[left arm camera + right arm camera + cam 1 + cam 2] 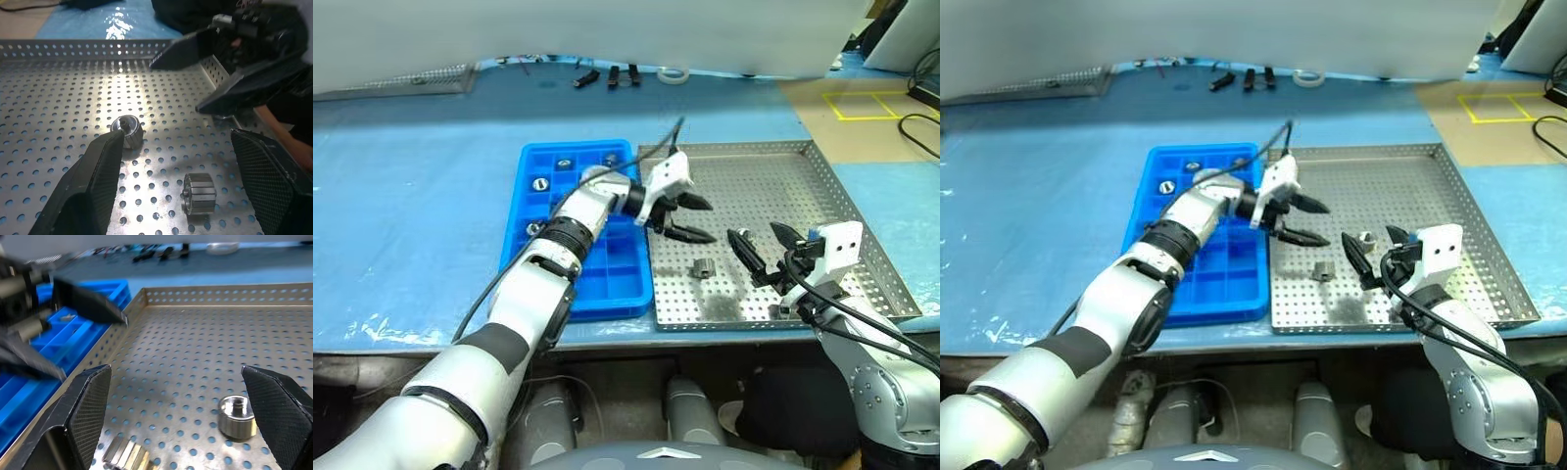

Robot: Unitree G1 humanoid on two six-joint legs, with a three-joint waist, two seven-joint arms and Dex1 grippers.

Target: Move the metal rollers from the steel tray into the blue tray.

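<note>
Your left claw (690,218) hangs above the steel tray (822,186), close to the edge that runs beside the blue tray (530,171), with its two black fingers spread apart and nothing between them. Your right claw (762,247) sits low over the near part of the steel tray, its fingers spread wide, and it too has hold of nothing. Between the two claws you can see two metal rollers on the perforated base: one lying on its side (704,268), just in front of the left claw, and a second standing upright with its central pin pointing up (1366,238), just beside the right claw's fingers. In your right wrist view that upright roller (236,416) stands between the two fingertips without touching either, while the one on its side (124,455) lies by the other finger. In the blue tray you can make out several rollers already sitting in the far compartments, for instance one (541,183) near its left side and another (565,164) in the back row. Both trays rest side by side, edges touching or nearly so, on the blue-covered worktop (411,196). At the worktop's far edge lie a few small dark objects (607,75) and a roll of tape (674,73).
</note>
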